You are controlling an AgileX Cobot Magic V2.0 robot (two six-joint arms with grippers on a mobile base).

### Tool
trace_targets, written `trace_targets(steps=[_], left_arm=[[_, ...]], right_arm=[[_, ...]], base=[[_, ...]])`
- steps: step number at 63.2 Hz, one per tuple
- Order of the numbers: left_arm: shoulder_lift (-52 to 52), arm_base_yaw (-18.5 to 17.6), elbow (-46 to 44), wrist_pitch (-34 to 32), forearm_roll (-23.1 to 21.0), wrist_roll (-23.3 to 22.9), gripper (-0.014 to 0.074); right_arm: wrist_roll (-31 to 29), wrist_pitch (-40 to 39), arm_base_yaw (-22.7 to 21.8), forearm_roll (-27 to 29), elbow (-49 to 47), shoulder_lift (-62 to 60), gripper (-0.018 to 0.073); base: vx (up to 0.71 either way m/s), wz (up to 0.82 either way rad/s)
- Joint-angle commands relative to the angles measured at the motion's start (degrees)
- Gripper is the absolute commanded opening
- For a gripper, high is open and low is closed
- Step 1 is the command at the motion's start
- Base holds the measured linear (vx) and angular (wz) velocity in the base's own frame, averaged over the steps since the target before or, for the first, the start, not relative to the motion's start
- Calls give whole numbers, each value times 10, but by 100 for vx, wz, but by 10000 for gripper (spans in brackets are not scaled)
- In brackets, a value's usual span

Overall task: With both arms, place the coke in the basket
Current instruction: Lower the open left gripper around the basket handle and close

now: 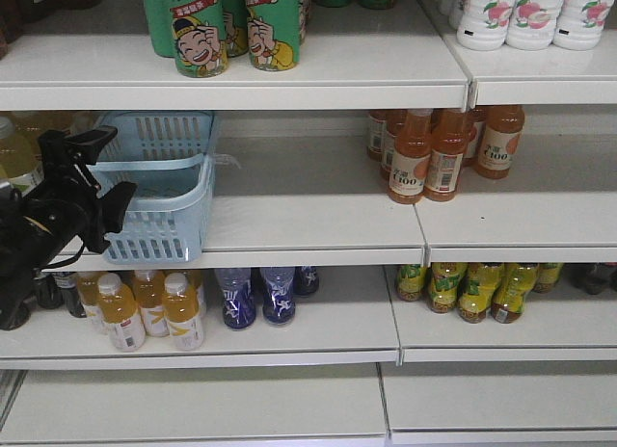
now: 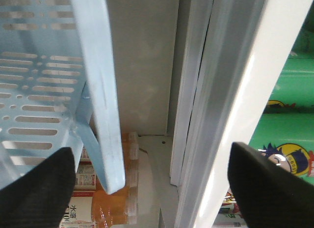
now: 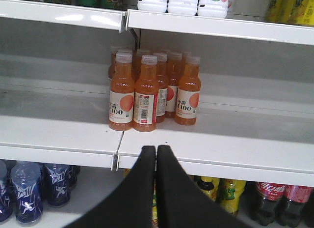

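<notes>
The right gripper (image 3: 157,150) has its tapered black jaws pressed together on nothing. It faces a glossy white shelf (image 3: 59,132) carrying orange juice bottles (image 3: 147,90). The small plastic coke bottles (image 3: 269,201), near-black with red labels, stand one shelf lower, off to the right, untouched.

The left gripper (image 2: 149,152) holds its jaws wide, and the smooth rim of the light-blue slotted plastic basket (image 2: 103,90) lies between them; contact cannot be told.

Pinched at one edge, the thin basket plastic may flex or skid on the slick shelf. Jaws reaching low while shut could topple the round, slippery neighbouring bottles.
</notes>
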Motion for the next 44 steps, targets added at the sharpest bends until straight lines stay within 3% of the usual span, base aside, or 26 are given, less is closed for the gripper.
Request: trace_targets(steps=[1, 44], left_arm=[[-19, 1, -22, -27, -6, -2, 594], [13, 1, -79, 11, -7, -2, 581]], right_arm=[[-6, -39, -4, -6, 10, -6, -5], [-6, -39, -4, -6, 10, -6, -5]], base=[[0, 0], [0, 0]])
